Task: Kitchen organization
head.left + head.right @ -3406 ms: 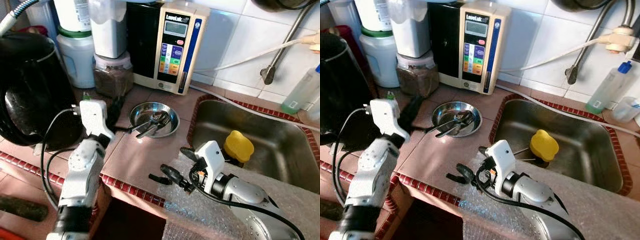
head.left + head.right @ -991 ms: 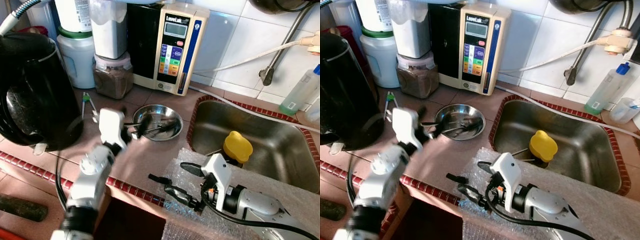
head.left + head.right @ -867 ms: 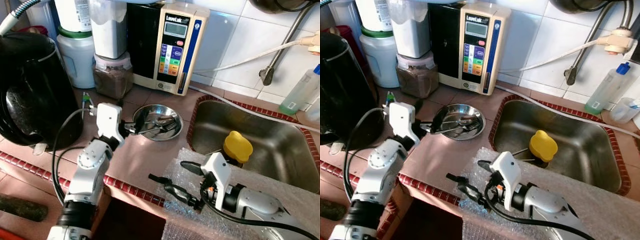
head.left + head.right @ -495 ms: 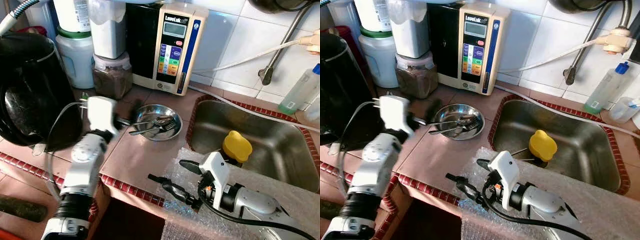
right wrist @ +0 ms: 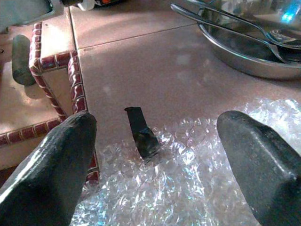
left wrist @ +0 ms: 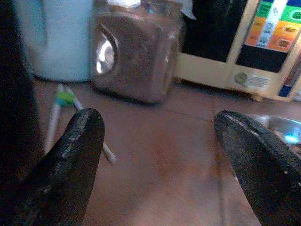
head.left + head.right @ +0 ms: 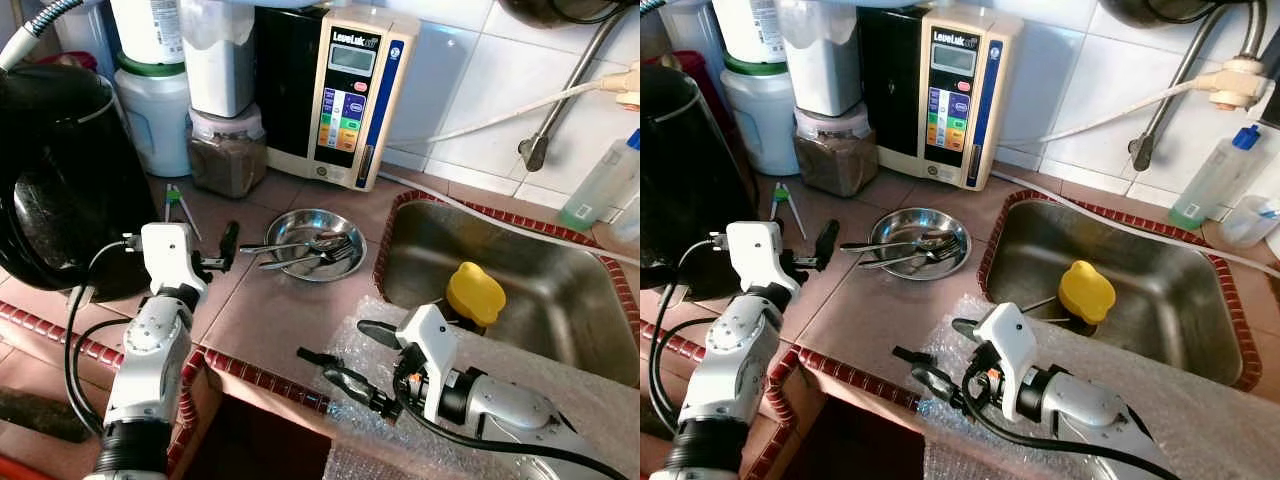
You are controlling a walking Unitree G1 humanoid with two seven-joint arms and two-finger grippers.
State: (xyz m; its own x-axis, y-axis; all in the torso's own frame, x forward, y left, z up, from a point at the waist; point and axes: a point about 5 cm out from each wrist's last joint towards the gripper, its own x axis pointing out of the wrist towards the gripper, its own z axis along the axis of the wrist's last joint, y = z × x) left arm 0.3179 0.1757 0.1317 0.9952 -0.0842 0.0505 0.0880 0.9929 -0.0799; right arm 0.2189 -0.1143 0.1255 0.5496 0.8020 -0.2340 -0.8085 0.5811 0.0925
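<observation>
Black kettle (image 7: 60,180) cut off at frame edge, "LeveLuk" legible on water machine (image 7: 345,95), left gripper (image 7: 222,252) and right gripper (image 7: 362,362) both spread open, empty, above tabletop (image 7: 270,310).

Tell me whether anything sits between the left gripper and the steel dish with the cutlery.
Nothing visible does. The left gripper, fingers open, hangs beside the steel dish; bare countertop tile lies between them, and a fork handle points toward the gripper.
</observation>
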